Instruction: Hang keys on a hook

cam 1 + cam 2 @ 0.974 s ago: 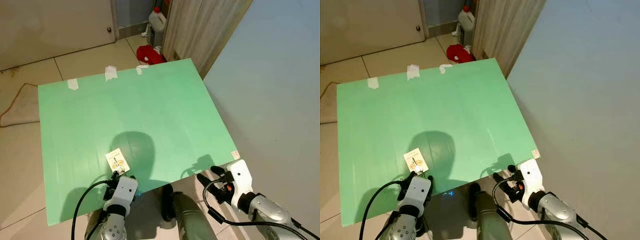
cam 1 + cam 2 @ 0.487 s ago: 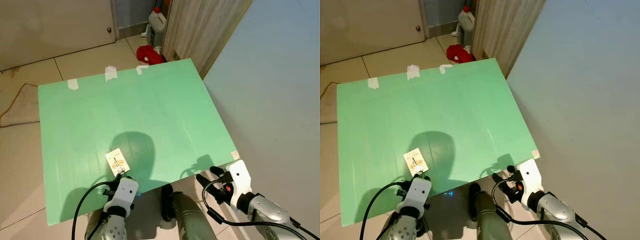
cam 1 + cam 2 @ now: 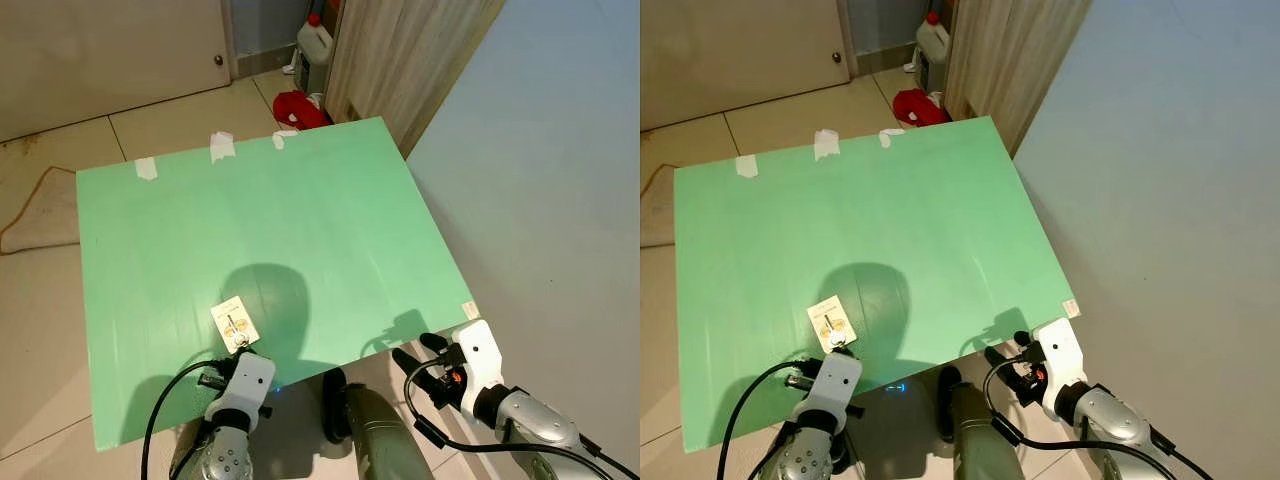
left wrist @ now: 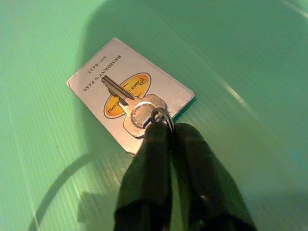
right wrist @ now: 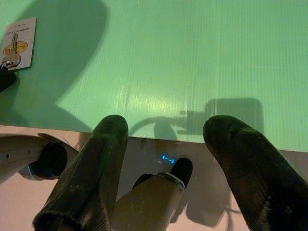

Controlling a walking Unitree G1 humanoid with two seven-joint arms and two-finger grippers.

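Your left pincer had pinched shut on the key ring beside the resident's pass card, right pincer idle and agape; lifting and hooking remained.

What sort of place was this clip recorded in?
Most likely a home, perhaps near an entry or utility corner: pale tiled floor, a closed door and a wood-grain panel, with a white jug against the wall. A green board serves as the work surface.

- The small silver key lies on a white pass card, on the near-left part of the large green corrugated board.
- A white plastic jug stands beyond the board's far edge.
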